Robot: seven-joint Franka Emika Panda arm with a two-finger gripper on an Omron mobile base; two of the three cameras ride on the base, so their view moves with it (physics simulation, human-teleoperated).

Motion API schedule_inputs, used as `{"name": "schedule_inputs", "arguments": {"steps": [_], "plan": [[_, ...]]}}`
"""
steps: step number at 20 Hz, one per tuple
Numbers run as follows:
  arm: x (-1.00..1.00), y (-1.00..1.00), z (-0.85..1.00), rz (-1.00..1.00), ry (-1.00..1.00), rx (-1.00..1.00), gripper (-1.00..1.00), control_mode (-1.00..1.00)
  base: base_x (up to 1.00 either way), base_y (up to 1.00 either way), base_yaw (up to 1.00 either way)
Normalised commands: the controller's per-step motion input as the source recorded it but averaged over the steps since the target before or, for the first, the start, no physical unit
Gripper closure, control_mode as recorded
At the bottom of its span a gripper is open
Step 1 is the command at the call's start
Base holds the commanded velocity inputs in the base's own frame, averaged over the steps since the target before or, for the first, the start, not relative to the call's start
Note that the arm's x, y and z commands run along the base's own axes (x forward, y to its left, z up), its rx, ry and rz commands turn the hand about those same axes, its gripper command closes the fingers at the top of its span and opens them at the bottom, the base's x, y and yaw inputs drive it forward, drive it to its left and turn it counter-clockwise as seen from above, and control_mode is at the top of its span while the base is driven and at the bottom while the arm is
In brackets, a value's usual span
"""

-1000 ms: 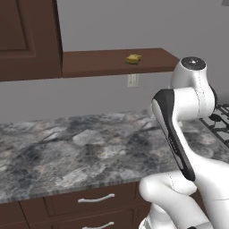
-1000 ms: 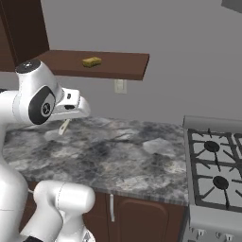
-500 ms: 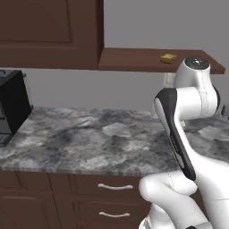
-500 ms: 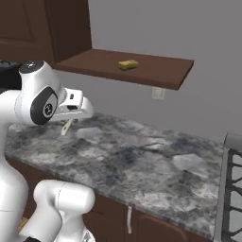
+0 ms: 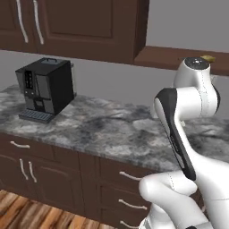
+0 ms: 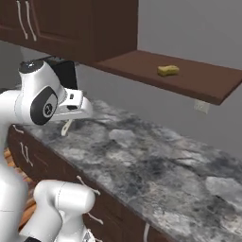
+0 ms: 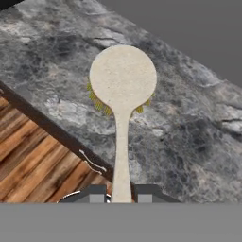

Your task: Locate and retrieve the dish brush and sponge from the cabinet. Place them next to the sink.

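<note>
My gripper (image 7: 121,194) is shut on the thin tan handle of the dish brush (image 7: 123,80); its round cream head with yellowish bristles points away over the marbled counter (image 7: 189,137). From the right base view the gripper (image 6: 78,113) hangs above the counter's front part with the dish brush (image 6: 66,127) slanting down from it. The yellow-olive sponge (image 6: 168,70) lies on the cabinet's flat shelf board (image 6: 203,82), far right of the gripper. A sliver of the sponge (image 5: 207,58) peeks out behind my arm. The dark panelled cabinet (image 5: 89,27) hangs above. The sink is out of view.
A black coffee machine (image 5: 44,89) stands on the counter (image 5: 103,129) at the left, partly behind my arm (image 6: 64,71) in the right base view. Base drawers with silver handles (image 5: 129,176) run below. A wall outlet (image 6: 202,106) sits under the shelf. Wooden floor (image 7: 33,160) lies beyond the counter edge.
The whole picture has slid right, so the base has turned to the left. The coffee machine came into view. The gripper still holds the dish brush the same way.
</note>
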Motion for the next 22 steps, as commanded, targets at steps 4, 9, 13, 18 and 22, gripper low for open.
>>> {"name": "schedule_inputs", "arguments": {"steps": [4,9,13,18,22], "plan": [[0.00,0.00,0.00,0.00,0.00,0.00,1.00,1.00,-0.11,0.27,0.47],[0.00,0.00,0.00,0.00,0.00,0.00,1.00,1.00,-0.06,0.24,0.50],[0.00,0.00,0.00,0.00,0.00,0.00,1.00,1.00,-0.05,0.27,0.50],[0.00,0.00,0.00,0.00,0.00,0.00,1.00,1.00,-0.05,0.23,0.50],[0.00,0.00,0.00,0.00,0.00,0.00,1.00,1.00,-0.02,0.17,0.50]]}}
